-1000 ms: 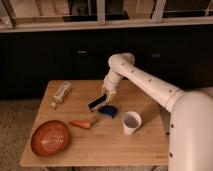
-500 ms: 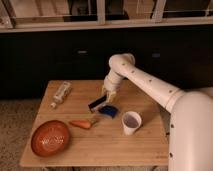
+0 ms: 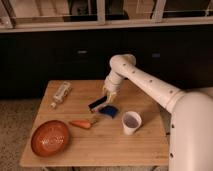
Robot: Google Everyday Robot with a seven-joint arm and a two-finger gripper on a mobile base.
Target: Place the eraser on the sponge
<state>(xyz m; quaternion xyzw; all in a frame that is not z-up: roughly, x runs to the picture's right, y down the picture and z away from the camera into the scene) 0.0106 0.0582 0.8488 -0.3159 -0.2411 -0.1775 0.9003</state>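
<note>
The claw (image 3: 106,98) is part open at the tilted eraser (image 3: 97,104), with the sponge (image 3: 109,111) just below it on the desk (image 3: 100,145).

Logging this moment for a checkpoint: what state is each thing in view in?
gripper: above the sponge, part open at the eraser
eraser: tilted, not on the sponge
sponge: flat on the table, uncovered
cup: upright
carrot: lying flat
bowl: upright, nothing in it
bottle: on its side
</note>
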